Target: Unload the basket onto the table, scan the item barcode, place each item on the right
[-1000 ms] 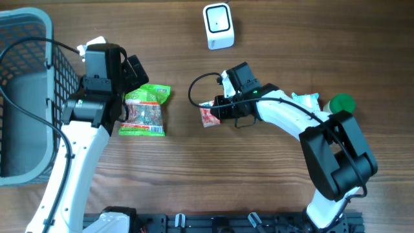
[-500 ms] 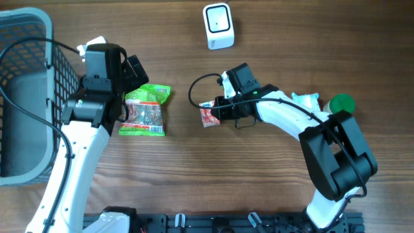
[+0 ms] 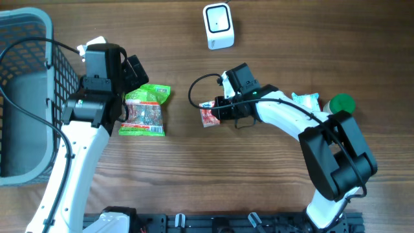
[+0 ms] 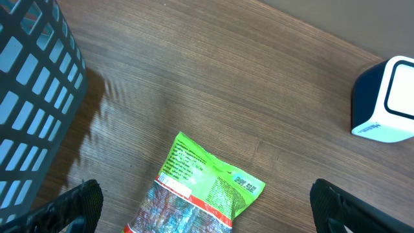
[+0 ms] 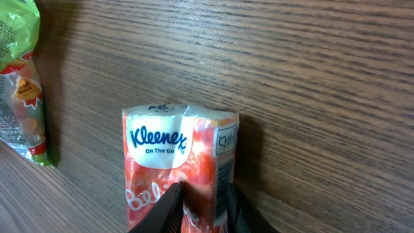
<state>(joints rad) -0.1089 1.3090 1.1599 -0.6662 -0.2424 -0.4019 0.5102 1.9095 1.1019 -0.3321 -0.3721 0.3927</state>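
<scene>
The tissue pack is sitting well apart from the scanner, on the robot's side of it and nearly in line w/ it. The right hand is pinching it narrow, fingers closing on the end of the pack nearest the right arm. Can't tell if it's resting on the bench or just clear of it. Judging by the wrist view, it's a light, soft pkg: thin glossy film over tissues, so it's prob. giving under squeeze and sliding a bit if gripped too lightly, though nothing fragile inside. What looks like a barcode strip is running along one long edge, so holding by the end, as now, is keeping that edge free for the scanner; gripping mid-pack is risking covering it. The left hand is hanging wide, holding nothing, over a green snack bag further from the scanner, to its left.
</scene>
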